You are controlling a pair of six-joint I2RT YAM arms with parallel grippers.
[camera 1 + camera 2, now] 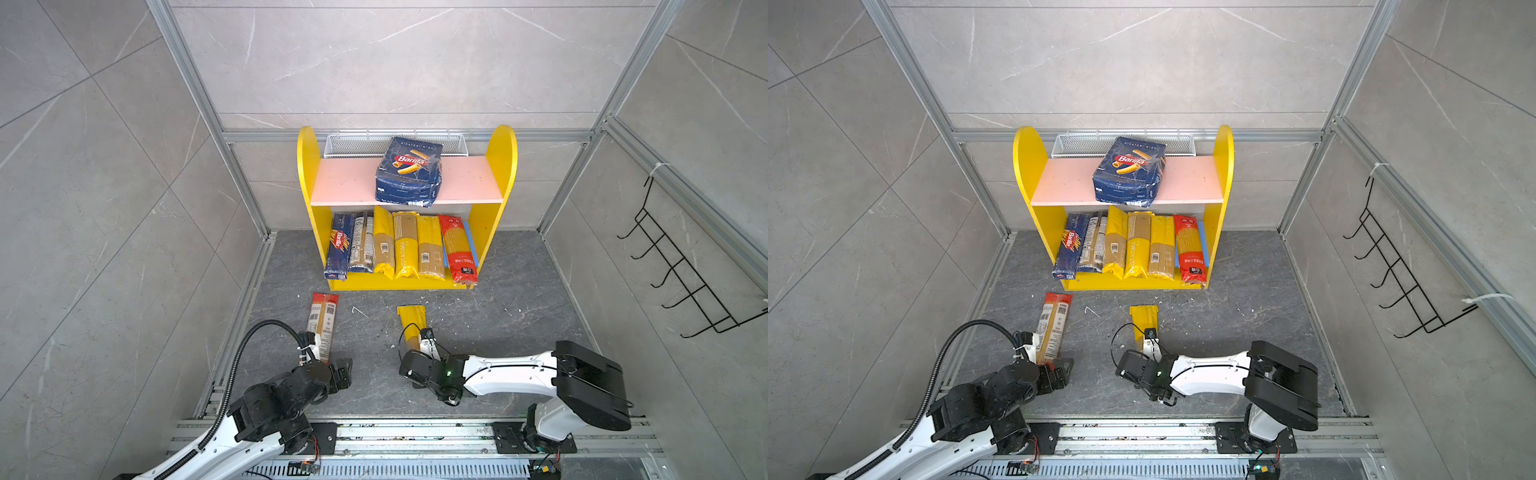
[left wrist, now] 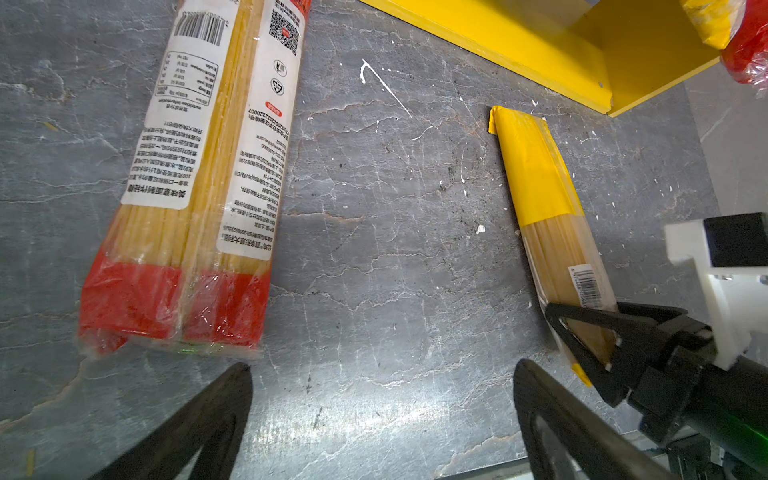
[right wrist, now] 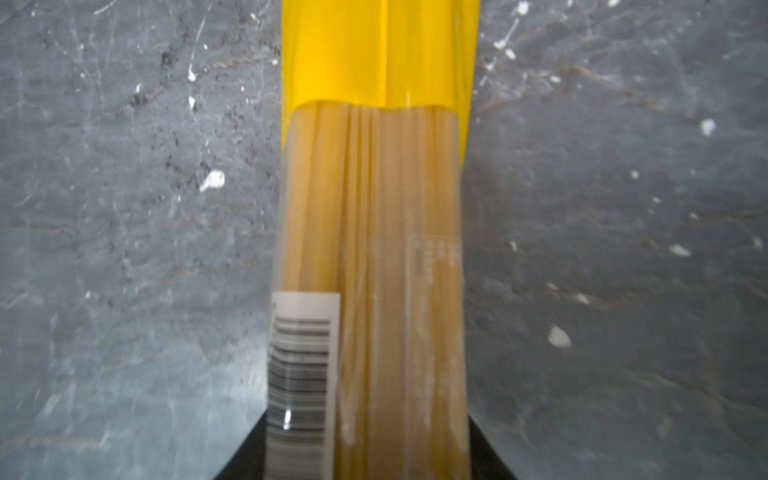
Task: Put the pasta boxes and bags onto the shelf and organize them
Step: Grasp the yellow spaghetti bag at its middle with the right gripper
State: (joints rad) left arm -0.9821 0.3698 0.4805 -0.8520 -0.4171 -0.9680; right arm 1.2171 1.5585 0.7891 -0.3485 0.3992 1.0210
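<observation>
- In both top views the shelf [image 1: 306,174] is seen at the back of the grey surface [image 1: 498,332]. Six long packs [image 1: 405,245] are laid side by side on its lower board, and the rigatoni pack [image 1: 409,172] sits on the pink upper board [image 1: 345,183]. Two bags are left on the surface in front of it.
- In a top view the yellow-ended bag [image 1: 1144,320] is found ahead of the right arm, its long axis pointed almost straight at the lower tier. The red-ended bag [image 1: 1052,328] lies ahead of the left arm, well apart from the other bag, roughly parallel to it and slightly tilted. Each bag is nearer to its own arm.
- In the left wrist view the left gripper [image 2: 382,370] is shown with its fingers [image 2: 208,415] spread wide over bare surface. The red-ended bag's near end lies just beyond one finger, outside the gap, so a sideways shift is judged necessary before any grasp. The right gripper [image 2: 584,316] is seen astride the yellow-ended bag's near end.
- In the right wrist view the yellow-ended bag fills the gap between the right fingers [image 3: 245,465] and runs straight away from them. It is judged to be pinched across its width and is not seen raised off the surface.
</observation>
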